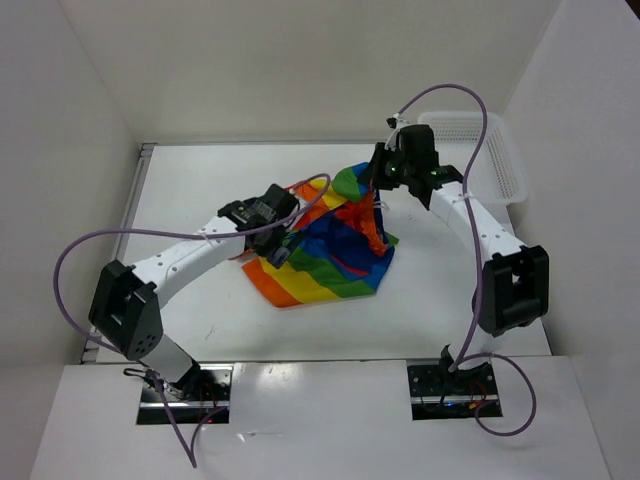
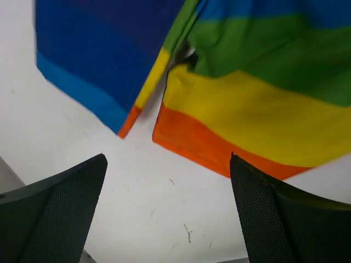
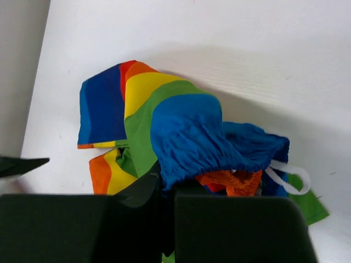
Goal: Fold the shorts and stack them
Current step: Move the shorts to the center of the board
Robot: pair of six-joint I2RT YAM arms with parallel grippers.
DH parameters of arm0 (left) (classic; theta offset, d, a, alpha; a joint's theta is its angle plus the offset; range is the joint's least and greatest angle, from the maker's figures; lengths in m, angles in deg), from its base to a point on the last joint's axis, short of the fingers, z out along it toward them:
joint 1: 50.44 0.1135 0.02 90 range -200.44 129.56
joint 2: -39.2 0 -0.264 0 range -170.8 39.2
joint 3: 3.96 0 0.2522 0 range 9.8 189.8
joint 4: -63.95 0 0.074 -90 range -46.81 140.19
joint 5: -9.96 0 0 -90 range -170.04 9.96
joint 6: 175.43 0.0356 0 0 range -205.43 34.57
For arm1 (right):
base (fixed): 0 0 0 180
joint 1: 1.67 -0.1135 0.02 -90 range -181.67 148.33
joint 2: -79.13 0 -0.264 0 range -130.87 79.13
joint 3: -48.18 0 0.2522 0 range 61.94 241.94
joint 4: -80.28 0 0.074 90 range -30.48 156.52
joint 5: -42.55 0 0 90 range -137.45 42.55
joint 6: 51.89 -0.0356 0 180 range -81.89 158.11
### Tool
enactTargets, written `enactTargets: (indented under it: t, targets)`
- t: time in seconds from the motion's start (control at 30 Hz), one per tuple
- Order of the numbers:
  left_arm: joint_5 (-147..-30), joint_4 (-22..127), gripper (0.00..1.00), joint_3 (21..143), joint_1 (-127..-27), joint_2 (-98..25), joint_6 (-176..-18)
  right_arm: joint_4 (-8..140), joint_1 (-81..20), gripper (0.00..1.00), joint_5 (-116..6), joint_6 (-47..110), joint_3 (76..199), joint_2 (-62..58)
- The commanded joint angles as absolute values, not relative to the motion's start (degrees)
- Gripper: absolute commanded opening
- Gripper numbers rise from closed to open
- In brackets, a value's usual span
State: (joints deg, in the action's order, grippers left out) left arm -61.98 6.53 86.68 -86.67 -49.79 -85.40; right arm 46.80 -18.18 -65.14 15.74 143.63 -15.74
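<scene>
**Right gripper is pinching rainbow shorts; left gripper is hovering open beside them**

Seen from above, the rainbow-striped shorts (image 1: 335, 250) are lying crumpled near the middle of a white table (image 1: 200, 190), between the two arms. The right gripper (image 1: 376, 195) is reaching in from the far right side and lifting one part of the fabric into a small peak, while the rest is resting on the table. In the right wrist view, this gripper (image 3: 167, 192) is clamping its jaws together on the gathered blue waistband (image 3: 192, 159), with orange lining and a white drawstring loop (image 3: 289, 178) showing just beside the grip. The left gripper (image 1: 276, 254) is sitting at the near left edge of the shorts. In its wrist view its two dark fingers (image 2: 55, 213) are standing wide apart over bare table, gripping nothing, with the orange and yellow hem of the shorts (image 2: 247, 120) lying just beyond them. A white mesh basket (image 1: 490, 150) is standing at the far right corner, apart from the shorts.
</scene>
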Motion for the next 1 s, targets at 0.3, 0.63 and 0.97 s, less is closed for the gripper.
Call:
enactTargets:
  t: [0.3,0.63,0.97]
  targets:
    - [-55.52,18.88,0.91,73.18,-77.42,-50.0,-85.43,50.53,-18.54,0.0,-63.7,24.93,139.9,-10.52]
    - [-58.86,24.44,0.71,79.22,-70.92,-61.52,-85.43,49.47,-18.54,0.0,-65.82,25.46,144.21,-13.51]
    - [-60.53,27.16,0.64,81.77,-70.39,-64.42,-85.43,49.47,-18.54,0.0,-65.81,25.46,143.68,-14.03]
